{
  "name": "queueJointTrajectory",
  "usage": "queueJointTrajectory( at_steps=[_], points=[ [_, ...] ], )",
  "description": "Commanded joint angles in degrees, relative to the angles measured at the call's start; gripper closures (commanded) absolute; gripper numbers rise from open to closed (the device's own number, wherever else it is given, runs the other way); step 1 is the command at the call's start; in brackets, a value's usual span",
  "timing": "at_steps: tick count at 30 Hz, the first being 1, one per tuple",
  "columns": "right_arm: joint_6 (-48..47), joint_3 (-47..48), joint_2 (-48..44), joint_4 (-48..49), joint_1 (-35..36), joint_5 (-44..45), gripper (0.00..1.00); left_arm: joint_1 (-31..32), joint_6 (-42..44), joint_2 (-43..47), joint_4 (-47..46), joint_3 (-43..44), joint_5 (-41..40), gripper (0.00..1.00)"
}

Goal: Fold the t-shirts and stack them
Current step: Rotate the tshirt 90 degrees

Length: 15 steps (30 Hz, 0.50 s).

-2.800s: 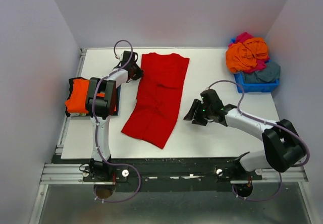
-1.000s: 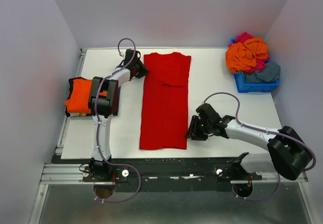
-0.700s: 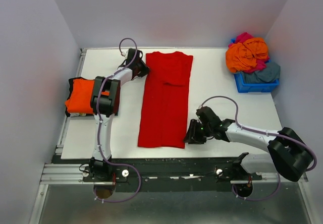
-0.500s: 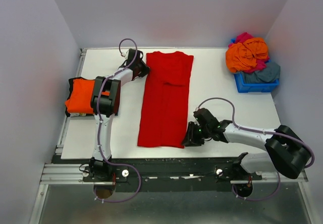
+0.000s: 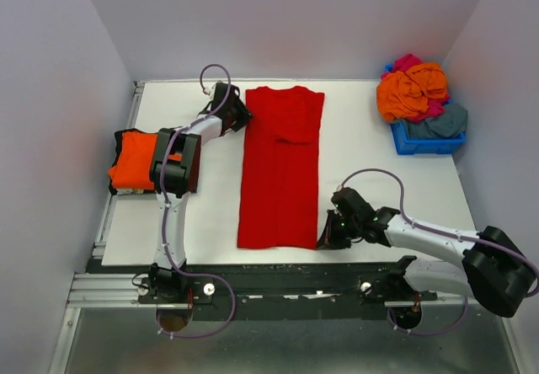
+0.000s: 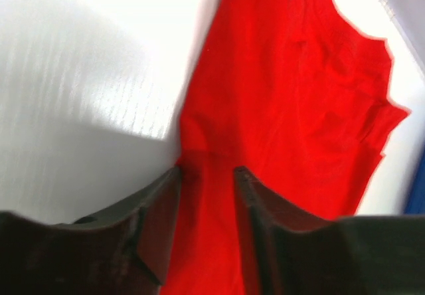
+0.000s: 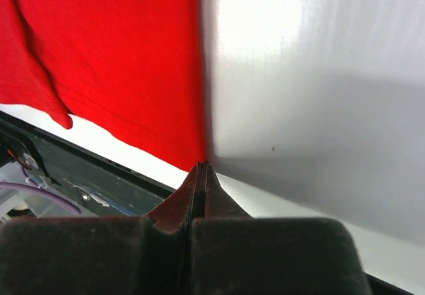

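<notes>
The red t-shirt (image 5: 280,172) lies flat as a long strip down the middle of the table, collar end far. My left gripper (image 5: 242,119) is at its far left corner. In the left wrist view the gripper (image 6: 207,172) is open, its fingers astride the edge of the red cloth (image 6: 299,76). My right gripper (image 5: 322,241) is at the near right corner. In the right wrist view its tips (image 7: 202,167) are shut where the red hem (image 7: 119,56) ends, pinching that corner.
A folded orange t-shirt (image 5: 135,159) rests on a dark stand on the table's left side. The blue bin (image 5: 431,144) at the far right holds orange (image 5: 413,89), magenta (image 5: 408,61) and grey-blue (image 5: 448,121) t-shirts. The black front rail (image 7: 66,169) runs just this side of the right gripper.
The red t-shirt was pulled straight and shifted slightly right. My right gripper slid to the near right corner and closed there. The left gripper stayed at the far corner, its jaws widening a little.
</notes>
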<state>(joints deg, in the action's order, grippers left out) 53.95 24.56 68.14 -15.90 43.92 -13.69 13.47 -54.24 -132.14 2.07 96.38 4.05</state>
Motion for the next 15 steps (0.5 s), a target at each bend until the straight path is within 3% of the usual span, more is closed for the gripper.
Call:
queueJointTrajectory(
  at_steps=[1, 7, 11, 15],
  points=[
    [-0.3, -1.5, -4.3, -7.5, 0.5, 3.8, 0.99, 0.3, 6.7, 5.7, 6.7, -2.2, -1.9, 0.38],
    [-1.6, -0.6, -6.2, -8.3, 0.5, 3.6, 0.99, 0.3, 11.3, 15.7, 10.1, -10.0, -1.3, 0.28],
    [-3.1, 0.5, -5.9, -8.3, 0.5, 3.1, 0.99, 1.0, 10.2, 27.1, 10.5, -24.1, -1.0, 0.28],
    [-3.7, 0.2, -6.2, -8.3, 0.5, 3.5, 0.99, 4.6, 9.7, 36.9, 13.5, -36.4, -0.4, 0.34]
  ],
)
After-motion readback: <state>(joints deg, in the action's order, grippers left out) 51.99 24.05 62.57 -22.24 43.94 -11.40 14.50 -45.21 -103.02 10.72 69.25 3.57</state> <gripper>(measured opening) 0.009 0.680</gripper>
